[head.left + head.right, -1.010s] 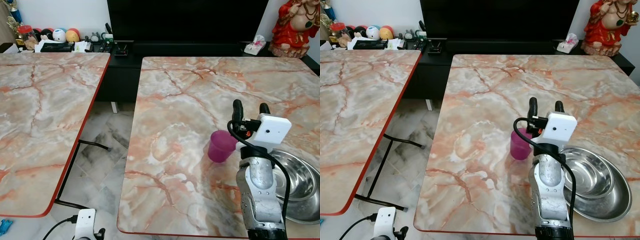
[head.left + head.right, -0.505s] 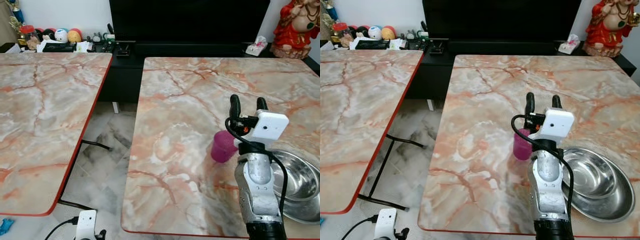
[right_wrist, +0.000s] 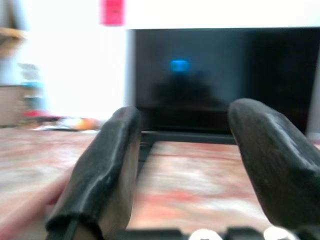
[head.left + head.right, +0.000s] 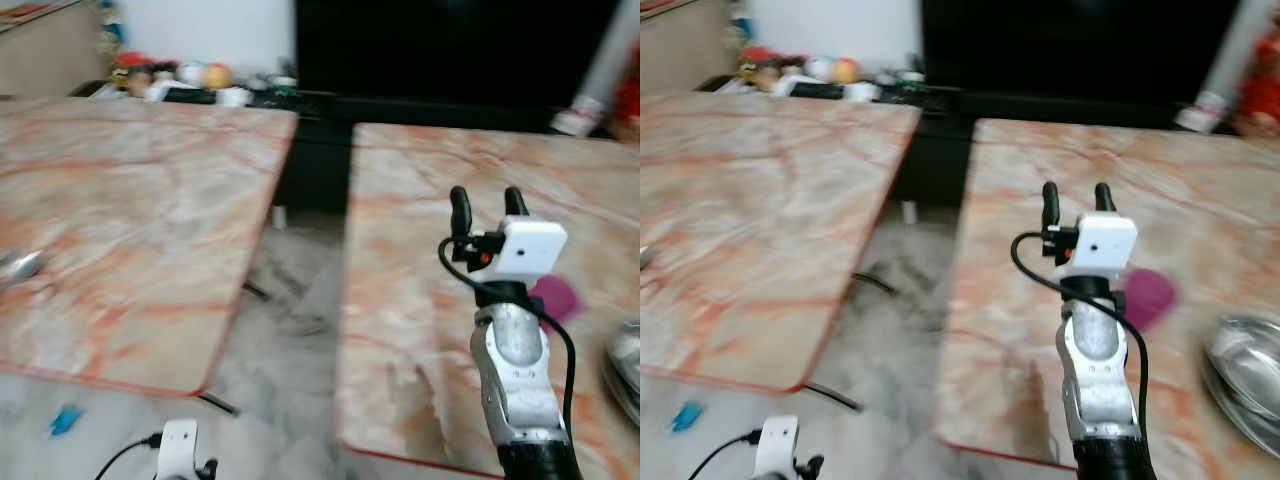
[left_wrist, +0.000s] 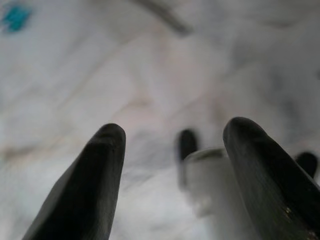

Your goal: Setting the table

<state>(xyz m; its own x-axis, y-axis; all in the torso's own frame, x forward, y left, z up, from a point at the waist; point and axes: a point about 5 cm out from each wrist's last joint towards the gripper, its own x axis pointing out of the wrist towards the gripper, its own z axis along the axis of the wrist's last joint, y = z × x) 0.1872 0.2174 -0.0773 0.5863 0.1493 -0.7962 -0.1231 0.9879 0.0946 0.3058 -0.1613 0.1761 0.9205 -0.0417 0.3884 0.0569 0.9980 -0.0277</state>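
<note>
No legible text, perhaps blur-hidden.

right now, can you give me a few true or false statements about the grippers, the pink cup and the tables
1. The right gripper is raised with its fingers apart and nothing between them. True.
2. The pink cup is held in the right gripper. False: it rests on the marble table, beyond the arm.
3. There are two marble-topped tables with a gap of floor between them. True.
4. The left gripper is clamped on a spoon. False: its fingers are apart and empty, pointing at the floor.
5. A metal bowl sits near the front edge of the table. True.
</note>
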